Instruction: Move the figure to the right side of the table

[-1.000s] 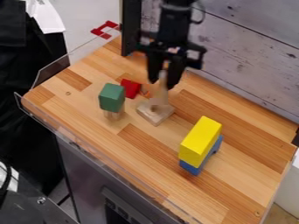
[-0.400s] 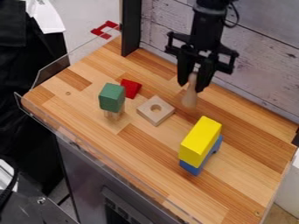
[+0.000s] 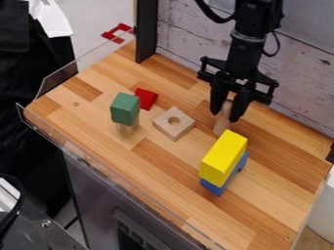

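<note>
the wooden peg figure point(image 3: 221, 126) is gripped at its top between the two fingertips of the black gripper point(image 3: 225, 116), its lower part jutting out below them.

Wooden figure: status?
Gripper shut on wooden figure. Figure right of holed block. Yellow block atop blue block close in front.

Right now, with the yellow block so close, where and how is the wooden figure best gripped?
Probably by its upper part, from above, one finger each side, as the gripper has it: the figure is slim and roughly upright, and the yellow block crowds its near side.
</note>
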Controlling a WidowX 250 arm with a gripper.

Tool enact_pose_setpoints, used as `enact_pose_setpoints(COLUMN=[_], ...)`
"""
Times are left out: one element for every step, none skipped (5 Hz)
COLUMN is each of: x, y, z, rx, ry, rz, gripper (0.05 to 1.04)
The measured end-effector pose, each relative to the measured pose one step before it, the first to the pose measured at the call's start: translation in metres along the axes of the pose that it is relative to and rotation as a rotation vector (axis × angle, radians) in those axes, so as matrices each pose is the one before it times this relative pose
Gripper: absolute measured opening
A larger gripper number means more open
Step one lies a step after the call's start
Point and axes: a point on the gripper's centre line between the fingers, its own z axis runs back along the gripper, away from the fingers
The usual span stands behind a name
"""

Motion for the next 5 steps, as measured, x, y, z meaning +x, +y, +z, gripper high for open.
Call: enact_pose_setpoints(x=[0.00196, -0.00655, -0.01256, -0.01591, -0.02033], y=[-0.00168, 0.00262, 0.0038, 0.00741, 0.00627], z=[-0.00014, -0.00388, 0.04112, 0.03476, 0.01135], rx=[-0.0094, 0.0104, 0.0022, 0.0196, 0.0151], ry=[-0.0048, 0.0153, -0.0973, -0.072, -0.0115], rz=[0.0049, 0.0462, 0.0023, 0.0054, -0.0091], gripper=[0.397, 0.707, 0.969, 0.999, 0.999])
